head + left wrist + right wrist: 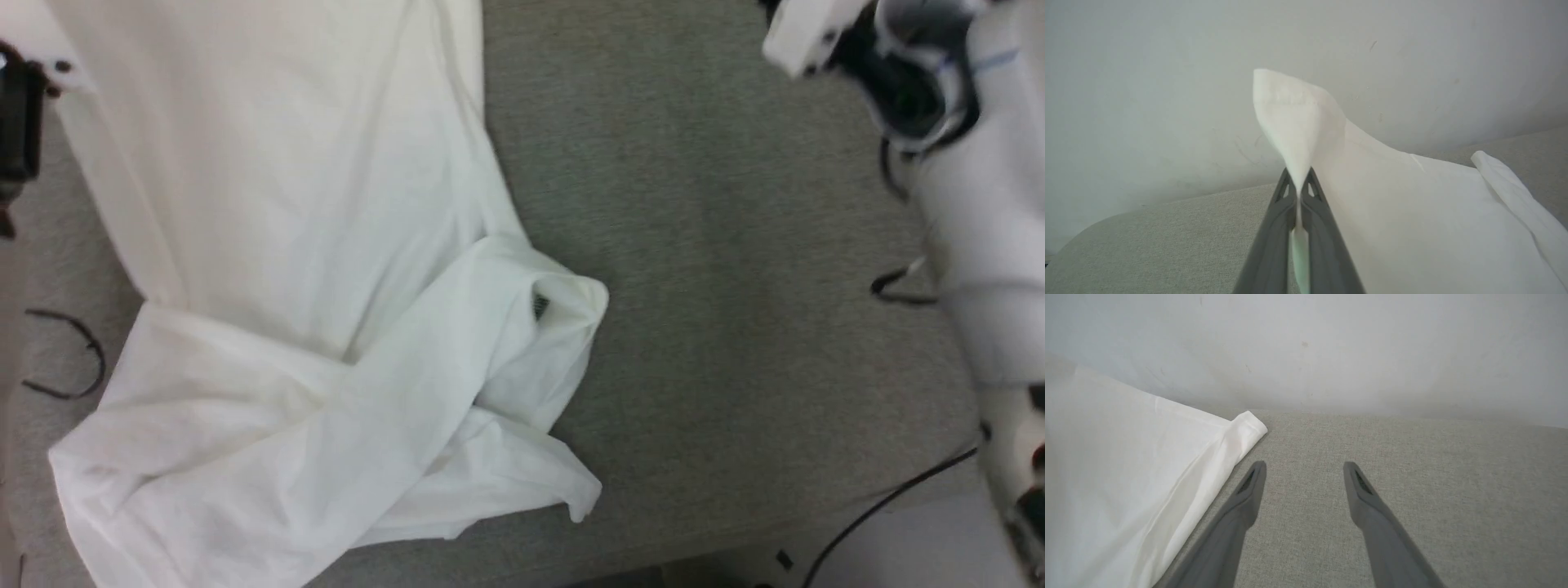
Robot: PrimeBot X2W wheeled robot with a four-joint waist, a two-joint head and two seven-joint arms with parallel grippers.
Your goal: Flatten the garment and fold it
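One white shirt [286,245] | two grippers, left gripper [1299,176] and right gripper [1304,465] | two dark fingers [1372,514] on each | one grey cloth surface [735,286] | one pale wall [1331,347]

The garment [310,245] lies on the left half of the surface [735,286], one end raised toward the far left, the other bunched in overlapping folds near the front edge. A corner of it sits pinched between the fingers of my left tool [1299,173] and stands up past their tips. My right tool [1304,465] hangs over bare surface just right of the garment's folded edge, apart from it. A wall [1331,347] stands behind the surface
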